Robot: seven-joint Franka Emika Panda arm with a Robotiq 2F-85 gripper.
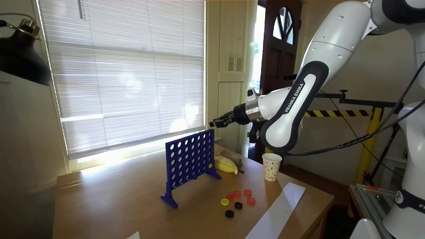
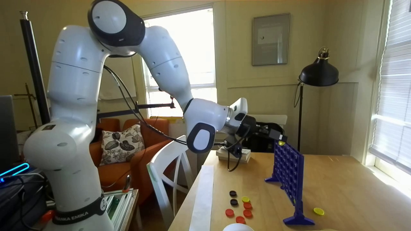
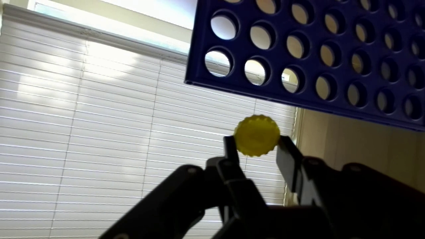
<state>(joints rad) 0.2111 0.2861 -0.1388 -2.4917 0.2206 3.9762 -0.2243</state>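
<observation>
A yellow disc (image 3: 257, 135) with a scalloped rim is clasped at opposite edges by the gripper (image 3: 257, 141), its jaws narrowed onto that piece. The disc is raised well above the table (image 1: 119, 202), near the top edge of an upright blue rack (image 1: 190, 158) pierced by rows of round holes; in the wrist view a gap shows between their outlines. Whether it lies directly over a slot cannot be told. A small yellow piece (image 1: 210, 165) shows in a low hole near one end of the rack. On the table, red discs (image 1: 251, 201), black discs (image 1: 238, 205) and a loose yellow counter (image 1: 225, 201) form a cluster; a lone yellow counter (image 2: 319, 211) lies across the rack from them. Near the rack's end rests a banana-shaped object (image 1: 225, 164), with an upright speckled cup (image 1: 272, 167) near it. A white strip (image 1: 279, 212) runs along the table's edge. Beyond are a black lamp (image 2: 319, 73) and white blinds (image 1: 126, 76).
</observation>
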